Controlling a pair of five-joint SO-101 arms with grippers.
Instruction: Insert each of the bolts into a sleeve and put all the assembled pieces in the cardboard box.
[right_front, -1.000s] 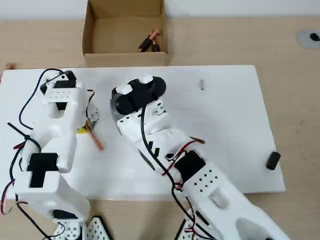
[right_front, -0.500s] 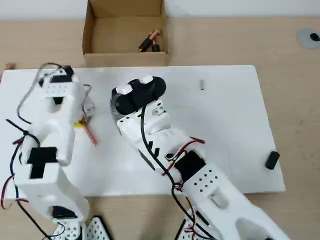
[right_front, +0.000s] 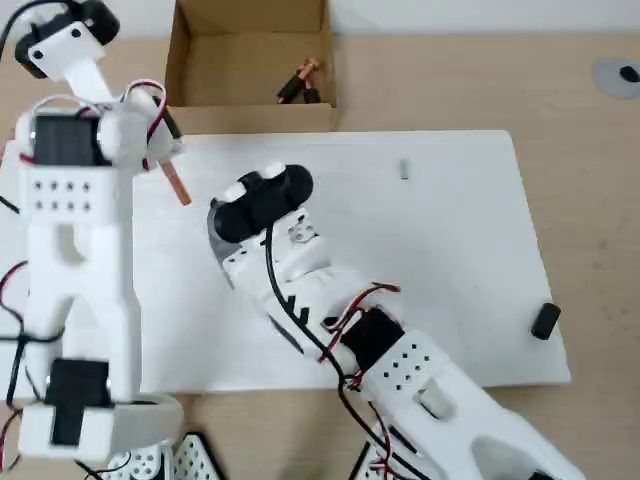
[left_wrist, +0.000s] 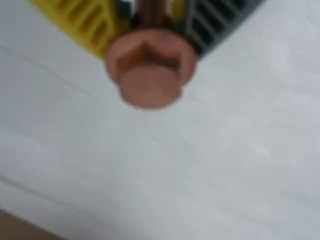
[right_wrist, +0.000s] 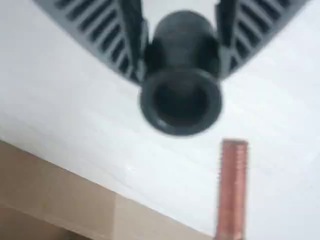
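A copper bolt (right_front: 177, 184) hangs above the white board's far left part, and my left gripper (right_front: 163, 150) is shut on its shank. In the left wrist view the bolt's hex head (left_wrist: 150, 67) sticks out from between the yellow and dark fingers of that gripper (left_wrist: 150, 17). My right gripper (right_wrist: 181, 50) is shut on a black sleeve (right_wrist: 181, 100), whose open bore faces out. The bolt's threaded end (right_wrist: 233, 185) stands close beside the sleeve's mouth, a little apart from it. The cardboard box (right_front: 183, 70) at the back holds assembled pieces (right_front: 298, 82).
Another black sleeve (right_front: 545, 320) lies at the white board's (right_front: 450, 260) right edge. A small grey piece (right_front: 404, 169) rests on the far part of the board. The right arm's black wrist (right_front: 262, 195) sits over mid-board.
The left arm has risen and swung toward the far left, carrying the bolt up off the board. The right arm's wrist has shifted slightly left toward it.
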